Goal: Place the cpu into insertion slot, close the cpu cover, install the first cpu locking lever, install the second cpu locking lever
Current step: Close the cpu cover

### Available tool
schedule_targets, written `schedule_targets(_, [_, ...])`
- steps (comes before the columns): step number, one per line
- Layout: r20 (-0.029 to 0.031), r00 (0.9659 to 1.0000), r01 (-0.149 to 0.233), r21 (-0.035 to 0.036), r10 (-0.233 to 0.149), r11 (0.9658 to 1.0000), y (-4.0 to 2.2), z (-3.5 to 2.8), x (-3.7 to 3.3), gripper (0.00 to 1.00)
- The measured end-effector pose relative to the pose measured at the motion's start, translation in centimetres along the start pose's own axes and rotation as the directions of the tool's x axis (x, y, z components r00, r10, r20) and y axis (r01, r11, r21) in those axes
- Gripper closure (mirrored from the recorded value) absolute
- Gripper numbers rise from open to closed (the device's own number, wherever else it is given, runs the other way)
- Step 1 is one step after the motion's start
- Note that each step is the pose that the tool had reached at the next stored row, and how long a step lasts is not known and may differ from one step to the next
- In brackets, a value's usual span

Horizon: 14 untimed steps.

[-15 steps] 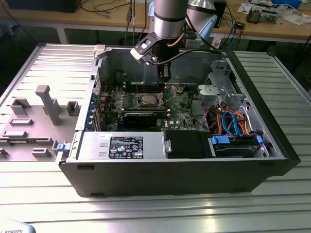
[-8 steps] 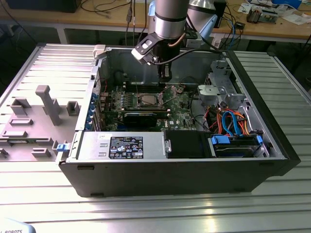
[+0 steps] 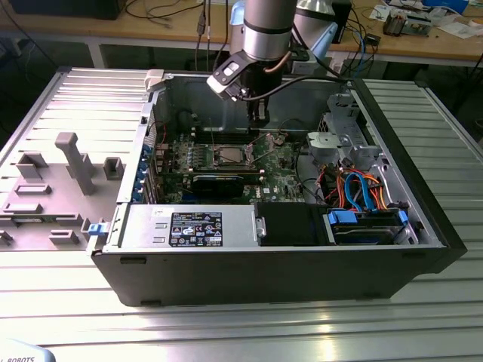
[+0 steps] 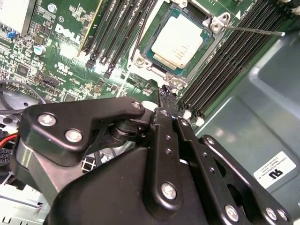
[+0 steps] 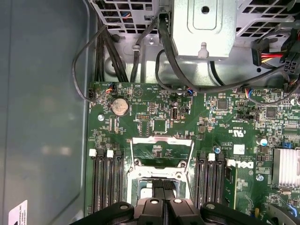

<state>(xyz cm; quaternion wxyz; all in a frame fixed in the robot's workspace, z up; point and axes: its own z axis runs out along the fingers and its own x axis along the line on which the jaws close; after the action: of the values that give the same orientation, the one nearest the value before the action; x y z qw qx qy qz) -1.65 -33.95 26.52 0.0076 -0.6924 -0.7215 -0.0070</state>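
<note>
Green motherboard point(image 3: 279, 177), exterior view centre. Black pincer point(image 3: 259, 113) above it, narrow, empty. Silver-rimmed square insertion slot point(image 3: 230, 156) holds flat silvery-grey cpu point(image 4: 180, 42): placed. Thin metal-frame cpu cover point(image 5: 161, 138) open; wire levers point(image 4: 253, 31) apparently unlatched
</note>
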Motion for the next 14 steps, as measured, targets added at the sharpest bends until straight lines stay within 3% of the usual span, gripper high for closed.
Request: schedule_targets(14, [0.0002,1.0000,0.000,0.0000,0.000,1.0000,0.96,0.00,-0.04,0.89])
